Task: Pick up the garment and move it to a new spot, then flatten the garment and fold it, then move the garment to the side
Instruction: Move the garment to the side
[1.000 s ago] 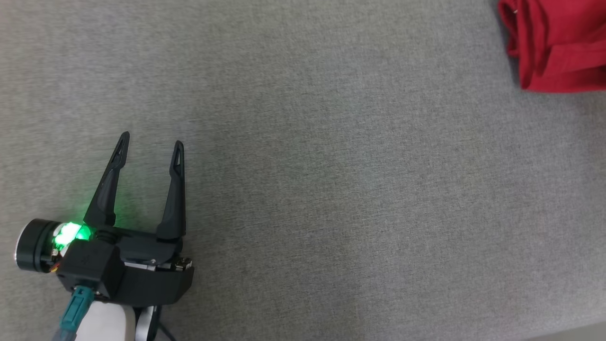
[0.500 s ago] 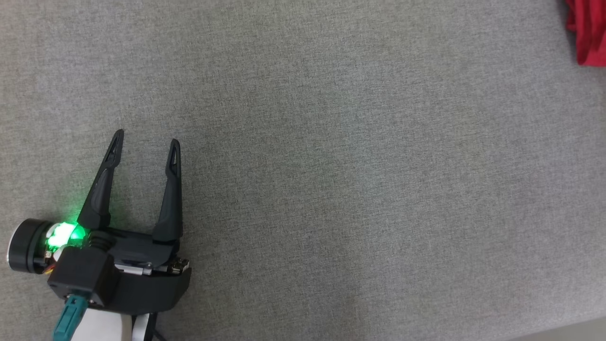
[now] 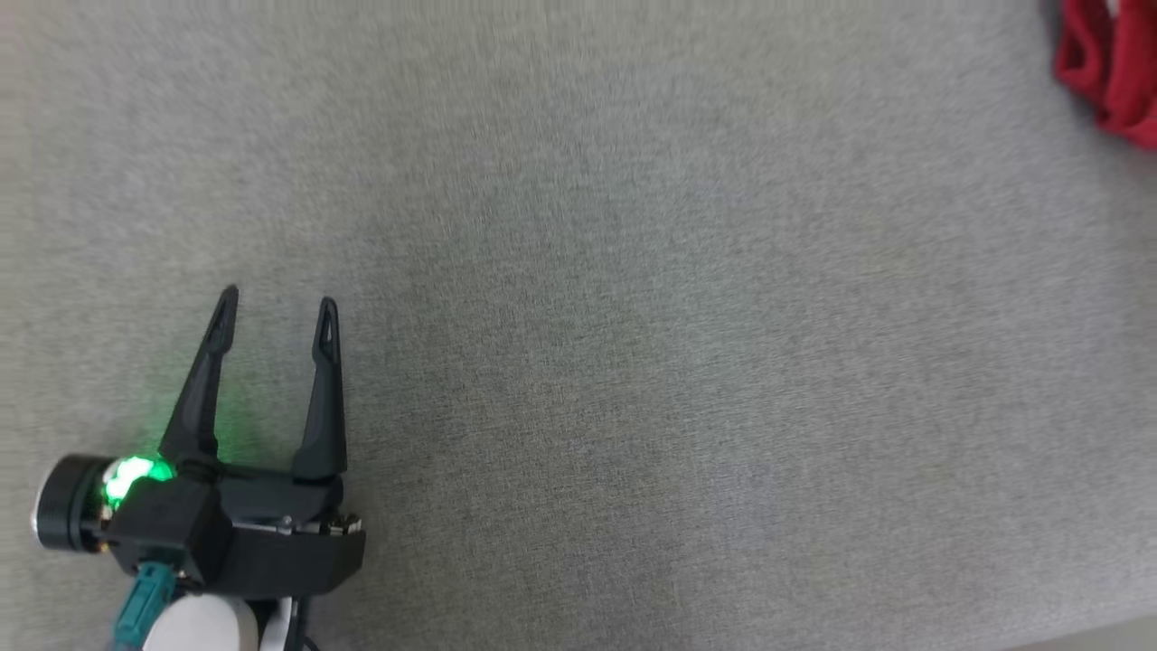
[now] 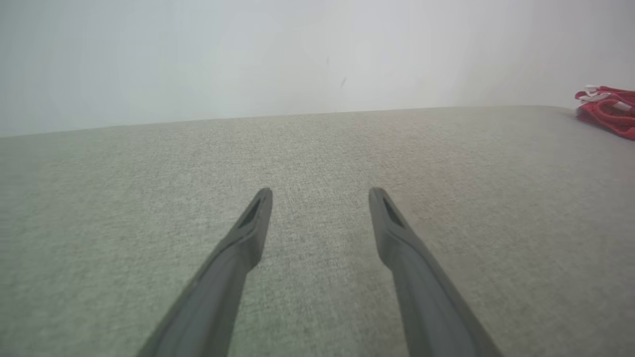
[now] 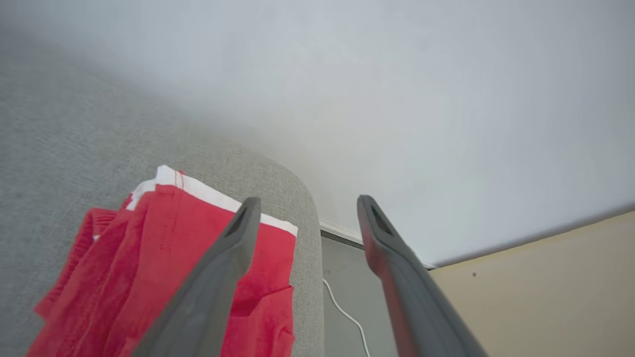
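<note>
**Red garment lay bunched at the table's corner, both grippers empty**

The garment (image 3: 1116, 72) sat at the far 2 o'clock corner of the head view, cut off by the frame's edge, so just a slice of red folds was visible there. In the right wrist view the garment (image 5: 149, 248) lay in loose, layered folds on the rounded corner of the grey fabric-covered table (image 5: 74, 124), with a white band along its 12 o'clock edge. No lettering or number could be made out. From the left wrist camera the garment (image 4: 607, 106) was a low red heap with white bits on top, far off at 2 o'clock.

The right gripper (image 5: 307, 201) hung well above the table with its fingers spread apart and nothing between them. Its finger toward 9 o'clock crossed in front of the red cloth; whether it touched the cloth could not be told. Between the fingers showed the pale wall (image 5: 397, 99) and, lower down, a white cable (image 5: 347, 312) on the floor beside a beige area (image 5: 545, 287).

The left gripper (image 3: 277, 298) was at 8 o'clock in the head view, well apart from the garment, fingers pointing to 12 o'clock and parted, a green light glowing at its base. In its own view the left gripper (image 4: 320, 191) held nothing, with bare grey cloth beneath it.
</note>
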{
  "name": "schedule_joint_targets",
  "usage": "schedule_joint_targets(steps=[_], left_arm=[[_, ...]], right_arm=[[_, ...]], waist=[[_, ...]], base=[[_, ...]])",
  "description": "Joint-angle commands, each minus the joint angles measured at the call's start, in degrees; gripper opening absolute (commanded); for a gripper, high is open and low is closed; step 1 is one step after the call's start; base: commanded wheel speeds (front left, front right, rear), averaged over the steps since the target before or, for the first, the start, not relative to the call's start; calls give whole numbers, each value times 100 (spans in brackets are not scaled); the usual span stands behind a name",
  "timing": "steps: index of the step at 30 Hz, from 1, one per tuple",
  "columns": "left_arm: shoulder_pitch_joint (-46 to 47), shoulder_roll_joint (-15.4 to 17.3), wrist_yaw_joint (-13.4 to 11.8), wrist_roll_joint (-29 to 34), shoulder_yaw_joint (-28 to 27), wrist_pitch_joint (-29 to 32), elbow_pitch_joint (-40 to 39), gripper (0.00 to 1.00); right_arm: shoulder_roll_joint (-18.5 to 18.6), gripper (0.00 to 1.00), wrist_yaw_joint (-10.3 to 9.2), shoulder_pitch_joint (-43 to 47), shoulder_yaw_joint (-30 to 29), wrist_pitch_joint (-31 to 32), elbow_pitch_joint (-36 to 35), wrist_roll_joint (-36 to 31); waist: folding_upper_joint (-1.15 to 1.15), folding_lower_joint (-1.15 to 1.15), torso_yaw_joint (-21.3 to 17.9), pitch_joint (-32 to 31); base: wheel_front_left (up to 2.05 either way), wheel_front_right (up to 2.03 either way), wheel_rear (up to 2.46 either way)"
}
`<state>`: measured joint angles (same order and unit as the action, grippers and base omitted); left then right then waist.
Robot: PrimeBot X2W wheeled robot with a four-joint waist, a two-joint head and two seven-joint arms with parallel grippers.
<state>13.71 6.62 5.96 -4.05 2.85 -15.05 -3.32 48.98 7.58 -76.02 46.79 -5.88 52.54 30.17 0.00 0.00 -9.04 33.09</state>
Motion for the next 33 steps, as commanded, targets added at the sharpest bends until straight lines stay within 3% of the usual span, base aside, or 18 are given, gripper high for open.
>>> schedule_joint_targets(steps=[1, 11, 24, 33], left_arm=[[-150, -36, -35, -87, -52, -19, 57, 100], [-656, -173, -74, -224, -261, -19, 189, 100], [-1207, -260, -58, -348, -533, -19, 257, 100], [-1284, -319, -27, -379, -583, -19, 377, 100]], right_arm=[[-132, 100, -17, 187, -101, -188, 17, 103], [-785, 100, -17, 992, -581, -894, -393, 206], [-1838, 100, -17, 3588, -2596, -923, -2194, -451], [-2597, 100, -17, 5155, -3414, -924, -3271, -867]], waist=[[0, 0, 54, -479], [0, 0, 338, -1521], [0, 0, 714, -2418], [0, 0, 740, -2662]], base=[[0, 0, 0], [0, 0, 0], [0, 0, 0], [0, 0, 0]])
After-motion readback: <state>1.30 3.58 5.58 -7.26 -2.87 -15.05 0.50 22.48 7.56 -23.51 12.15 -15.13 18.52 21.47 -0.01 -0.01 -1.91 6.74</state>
